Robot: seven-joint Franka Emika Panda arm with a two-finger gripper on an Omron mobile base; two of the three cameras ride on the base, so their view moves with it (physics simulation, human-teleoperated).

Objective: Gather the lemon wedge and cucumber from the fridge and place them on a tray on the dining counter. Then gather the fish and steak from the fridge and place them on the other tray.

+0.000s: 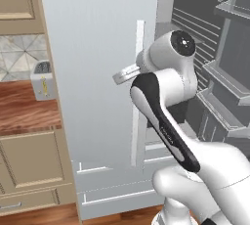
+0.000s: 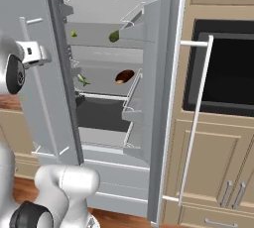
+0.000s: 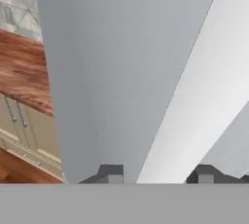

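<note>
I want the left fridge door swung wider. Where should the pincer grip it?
Grip the long vertical bar handle, mid-height, coming straight at the door face with a finger on either side. The bar stands off the door, leaving room behind. The pincer already straddles it.

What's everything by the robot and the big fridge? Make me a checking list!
Surface: pale grey fridge shelves inside the tall pale grey two-door fridge; both doors stand open.
Job's things: tiny yellow lemon wedge and stubby dark green cucumber on the upper shelf; slim green fish and dark reddish-brown steak on the shelf below.
Clutter: small grey toaster-like box on a reddish wood counter.
Claw: tips either side of the left door's white bar handle; grip unclear.
Cables: nothing seen.
Surroundings: beige cabinets, black oven.
</note>
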